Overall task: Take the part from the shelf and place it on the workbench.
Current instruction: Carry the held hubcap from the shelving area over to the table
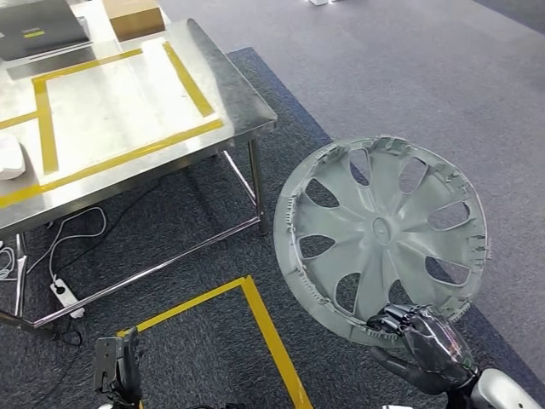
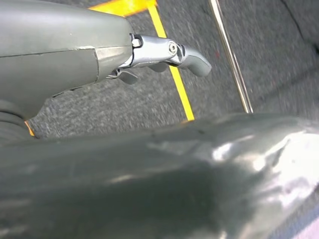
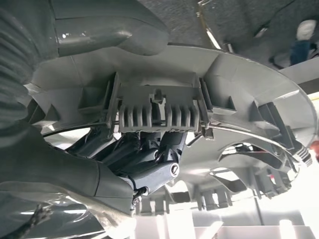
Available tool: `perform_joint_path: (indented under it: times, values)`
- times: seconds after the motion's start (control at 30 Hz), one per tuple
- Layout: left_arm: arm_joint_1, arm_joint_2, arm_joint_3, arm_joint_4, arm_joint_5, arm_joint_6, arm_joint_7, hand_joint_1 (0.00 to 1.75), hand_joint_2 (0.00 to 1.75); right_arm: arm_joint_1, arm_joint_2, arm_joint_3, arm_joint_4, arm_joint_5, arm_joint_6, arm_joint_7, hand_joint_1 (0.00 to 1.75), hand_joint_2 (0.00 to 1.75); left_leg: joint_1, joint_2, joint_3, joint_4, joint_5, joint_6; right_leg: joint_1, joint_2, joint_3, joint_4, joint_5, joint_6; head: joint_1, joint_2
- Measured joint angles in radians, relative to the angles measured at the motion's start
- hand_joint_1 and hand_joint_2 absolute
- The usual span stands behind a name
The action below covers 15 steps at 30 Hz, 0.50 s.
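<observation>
Here, the right hand (image 1: 429, 341) gripped the part (image 1: 381, 230), a grey wheel cover with curved spokes and oval openings, by the lower section of its rim. In the head view the dark fingers (image 1: 395, 319) curled over the rim edge, and the cover stood tilted, its ribbed inner face toward the camera. The part was held in the air above the grey carpet, to the right of the workbench (image 1: 241, 102) and apart from it. In the right wrist view the fingers (image 3: 150, 159) lay against one side of the rim beside a ribbed clip block (image 3: 158, 112), while the thick grey thumb (image 3: 112, 30) lay on the opposite side, so the rim (image 3: 263, 84) was clamped between them.

The left hand (image 2: 165, 52) held nothing. In the left wrist view one silver finger extended with its tip bent over the carpet; how the other fingers lay could not be determined.

The workbench was a steel table marked with a rectangle of yellow tape (image 1: 186, 77). A cardboard box (image 1: 134, 17) and a dark flat device (image 1: 38, 30) rested at its far edge, and a white object (image 1: 9, 158) lay at its left edge. A white power strip (image 1: 64, 294) with cables lay on the floor beneath the table. Yellow floor tape (image 1: 263, 324) formed a corner on the carpet near the robot.
</observation>
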Motion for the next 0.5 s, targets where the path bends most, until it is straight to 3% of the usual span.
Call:
perform_joint_path:
  times: [0.07,0.1,0.13,0.2,0.23,0.3,0.33,0.4,0.43,0.47,0.5]
  values:
    - [-0.003,0.000,0.000,0.000,-0.001,0.002,0.000,0.00,0.00,0.004,-0.001,-0.001,-0.003,0.000,-0.003,0.001,1.75,1.75,-0.009,0.038,0.069,-0.133,0.048,0.011,0.004,-0.022,0.008,0.000,-0.007,0.005,0.000,0.000]
    - [-0.005,0.000,0.000,0.000,-0.001,0.002,0.000,0.00,0.00,0.005,-0.002,-0.002,-0.004,0.000,-0.004,0.001,1.75,1.75,-0.015,0.055,0.091,-0.177,0.058,0.017,0.006,-0.032,0.010,0.000,-0.009,0.009,0.001,0.000]
    - [-0.007,0.000,0.000,0.000,-0.002,0.002,0.000,0.00,0.00,0.006,-0.002,-0.002,-0.005,0.001,-0.006,0.001,1.75,1.75,-0.020,0.061,0.097,-0.194,0.055,0.022,0.008,-0.042,0.011,-0.001,-0.011,0.014,0.001,0.000]
    - [-0.007,0.000,0.000,0.000,-0.002,0.002,0.001,0.00,0.00,0.005,-0.003,-0.002,-0.008,0.001,-0.008,0.001,1.75,1.75,-0.020,0.043,0.096,-0.201,0.056,0.033,0.010,-0.062,0.015,-0.005,-0.015,0.024,0.001,0.000]
    - [-0.006,0.000,0.000,0.000,-0.001,0.002,0.001,0.00,0.00,0.004,-0.004,-0.002,-0.009,0.002,-0.008,0.001,1.75,1.75,-0.018,0.032,0.099,-0.206,0.058,0.038,0.009,-0.057,0.015,-0.001,-0.022,0.030,0.002,0.000]
    - [-0.007,-0.001,0.000,0.000,-0.001,0.002,0.001,0.00,0.00,0.004,-0.007,-0.003,-0.011,0.001,-0.010,0.002,1.75,1.75,-0.010,0.011,0.105,-0.216,0.064,0.049,0.006,-0.008,-0.012,0.059,-0.062,0.037,0.007,0.000]
    - [-0.008,-0.002,0.000,0.000,-0.001,0.001,0.001,0.00,0.00,0.004,-0.009,-0.003,-0.011,0.001,-0.011,0.003,1.75,1.75,-0.009,0.001,0.105,-0.218,0.065,0.052,0.004,0.024,-0.041,0.120,-0.092,0.040,0.010,0.000]
    - [-0.010,-0.002,-0.001,0.000,0.000,0.001,0.001,0.00,0.00,0.006,-0.010,-0.002,-0.011,0.001,-0.012,0.004,1.75,1.75,-0.008,-0.023,0.105,-0.217,0.065,0.054,0.003,0.053,-0.111,0.249,-0.137,0.043,0.012,0.000]
    - [-0.009,-0.003,-0.001,0.000,0.000,0.001,0.001,0.00,0.00,0.007,-0.010,-0.002,-0.011,0.001,-0.012,0.004,1.75,1.75,-0.008,-0.035,0.105,-0.216,0.065,0.054,0.003,0.056,-0.132,0.278,-0.135,0.044,0.012,0.000]
    - [-0.008,-0.003,-0.001,0.000,0.000,0.001,0.001,0.00,0.00,0.007,-0.010,-0.001,-0.011,0.001,-0.012,0.005,1.75,1.75,-0.008,-0.049,0.106,-0.214,0.064,0.054,0.002,0.058,-0.135,0.267,-0.111,0.044,0.012,0.000]
    - [-0.008,-0.004,-0.001,0.000,0.000,0.001,0.002,0.00,0.00,0.007,-0.010,-0.002,-0.011,0.001,-0.012,0.005,1.75,1.75,-0.007,-0.063,0.107,-0.212,0.063,0.052,0.001,0.062,-0.120,0.220,-0.073,0.044,0.012,0.000]
